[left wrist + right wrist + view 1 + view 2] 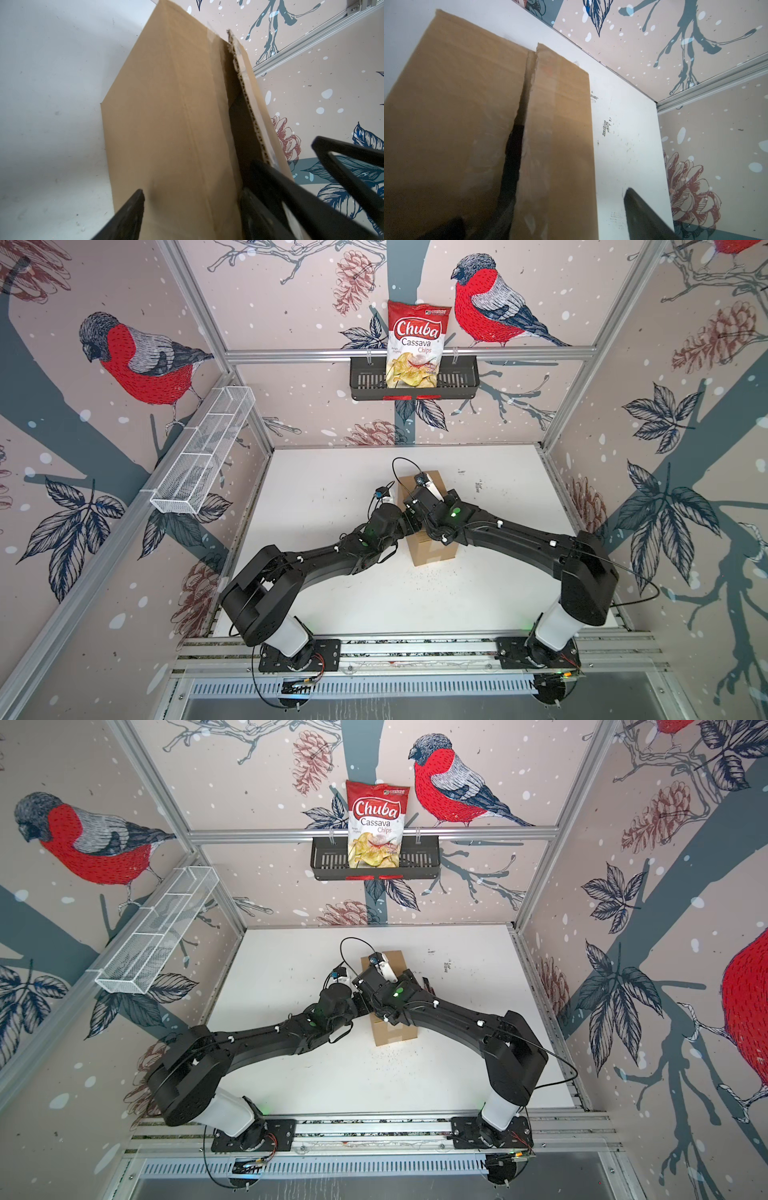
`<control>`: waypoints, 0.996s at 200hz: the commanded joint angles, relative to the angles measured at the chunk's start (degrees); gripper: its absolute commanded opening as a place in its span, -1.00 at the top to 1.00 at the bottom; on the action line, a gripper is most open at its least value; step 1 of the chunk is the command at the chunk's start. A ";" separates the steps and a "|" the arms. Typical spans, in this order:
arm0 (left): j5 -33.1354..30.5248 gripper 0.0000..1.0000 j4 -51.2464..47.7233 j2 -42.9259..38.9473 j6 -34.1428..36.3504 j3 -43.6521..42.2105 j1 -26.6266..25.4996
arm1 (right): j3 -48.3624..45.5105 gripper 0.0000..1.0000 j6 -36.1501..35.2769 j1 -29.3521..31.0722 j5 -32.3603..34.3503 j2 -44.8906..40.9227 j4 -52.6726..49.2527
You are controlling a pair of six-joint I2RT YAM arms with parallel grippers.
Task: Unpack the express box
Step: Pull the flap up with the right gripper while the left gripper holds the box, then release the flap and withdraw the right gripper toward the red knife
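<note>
– So, where's the box (432, 552)?
– Mid tabletop (332, 597), long axis running away from the arm bases, slightly skewed. Both arms meet over it, so in both top views we see only its near and far ends.
– Flaps?
– Neither is folded back. The seam (517, 128) is split into a dark gap, wider toward the grippers. In the left wrist view the right flap (247, 68) shows its corrugated edge standing a bit higher than the left flap (207, 104). Bits of clear tape (210, 36) sit at the far end of the seam.
– Left gripper (197, 178)?
– Wide. One finger (128, 214) is beside the box's outer side wall. The other finger (268, 197) is at the seam gap. The left flap lies between them and we see no pinch. Whether either finger touches cardboard, we can't tell.
– Right gripper (546, 204)?
– Wide too. One finger (645, 216) hangs over bare tabletop just beside the box's right side. The other finger (446, 230) is a dark blur low over the left flap. The right flap lies between them, nothing clamped.
– Anything else in the cell?
– A chips bag (417, 344) stands upright in the black basket (459, 381) on the back wall, and a white wire rack (203, 452) hangs on the left wall. All of it is well apart from the box.
</note>
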 commanded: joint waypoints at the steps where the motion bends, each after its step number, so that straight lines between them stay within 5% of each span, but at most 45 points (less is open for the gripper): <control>1: -1.42 -0.43 -6.92 0.72 0.39 -0.21 -0.11 | 0.95 -0.49 -0.26 -0.12 7.07 -0.88 -2.75; 199: -2.63 -0.41 -8.41 0.94 -0.15 -0.56 -0.38 | 4.08 -0.47 -0.95 -1.52 4.04 -0.91 -9.98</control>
